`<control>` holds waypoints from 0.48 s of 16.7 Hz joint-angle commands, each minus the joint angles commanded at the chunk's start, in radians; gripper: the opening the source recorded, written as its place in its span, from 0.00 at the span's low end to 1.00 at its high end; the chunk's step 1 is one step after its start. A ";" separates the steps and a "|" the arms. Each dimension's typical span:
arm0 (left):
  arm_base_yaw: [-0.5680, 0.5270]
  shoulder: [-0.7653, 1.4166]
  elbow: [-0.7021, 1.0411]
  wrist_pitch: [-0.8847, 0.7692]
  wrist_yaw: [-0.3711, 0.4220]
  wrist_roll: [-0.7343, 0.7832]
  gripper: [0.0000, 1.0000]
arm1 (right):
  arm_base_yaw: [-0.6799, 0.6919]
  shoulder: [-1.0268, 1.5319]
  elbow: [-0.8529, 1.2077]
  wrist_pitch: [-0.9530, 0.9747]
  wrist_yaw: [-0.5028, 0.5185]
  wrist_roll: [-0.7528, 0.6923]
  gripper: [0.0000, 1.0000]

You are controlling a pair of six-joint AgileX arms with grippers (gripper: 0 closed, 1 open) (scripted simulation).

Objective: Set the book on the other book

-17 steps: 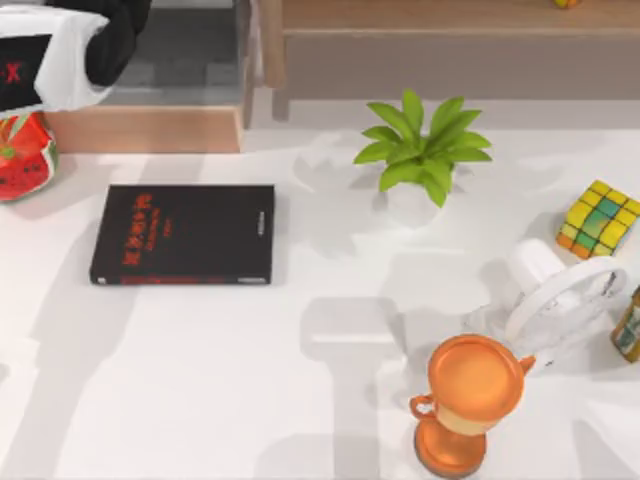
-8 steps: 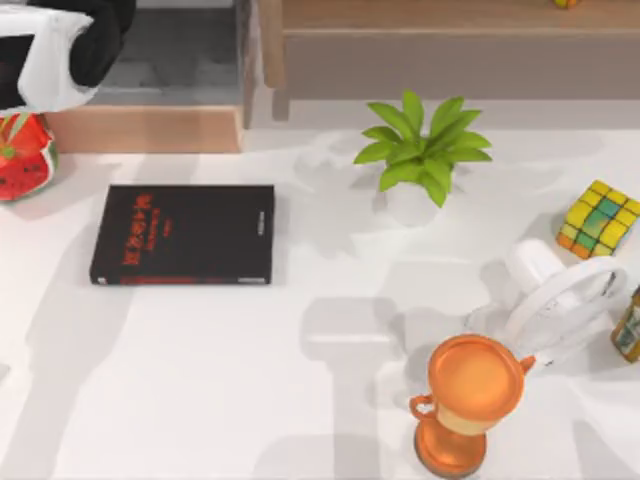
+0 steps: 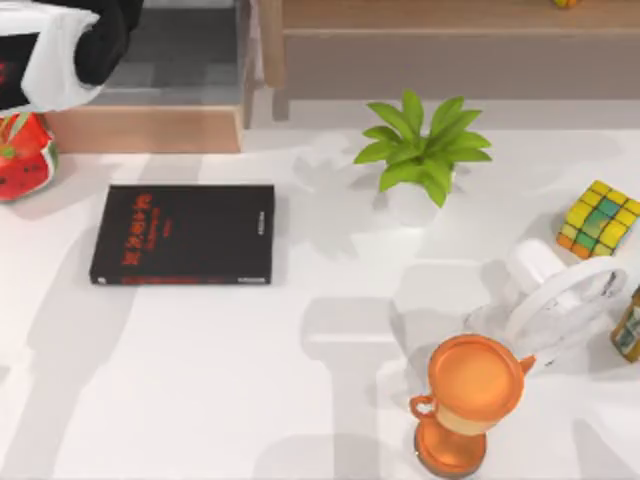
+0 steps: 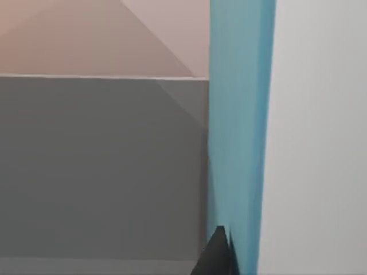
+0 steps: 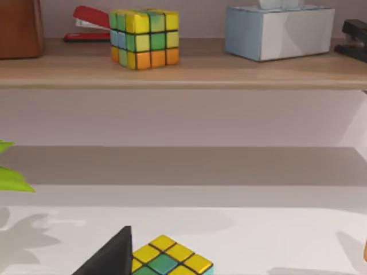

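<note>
- While the black book (image 3: pixel 183 234) lies flat at the white table's (image 3: pixel 200 380) left, the left arm (image 3: pixel 60 45) is seen at the top-left corner.
- The blue book (image 4: pixel 241 132) is seen edge-on against a left fingertip (image 4: pixel 215 255); the grip cannot be told.
- A wooden shelf (image 5: pixel 183 66) is seen behind the table.

Top view: camera above the table (image 3: pixel 220 400), looking down at a slant, far enough to take in most of its surface. Left wrist view: held very close against the light blue book (image 4: pixel 241 137), facing a grey and tan backdrop. Right wrist view: low and near-level, facing the shelf (image 5: pixel 183 71) behind the table. The puzzle cube (image 3: pixel 598 218) (image 5: pixel 169 260) appears in both the top and right wrist views.
</note>
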 joint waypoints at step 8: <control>-0.007 -0.098 -0.038 0.042 -0.020 0.080 0.00 | 0.000 0.000 0.000 0.000 0.000 0.000 1.00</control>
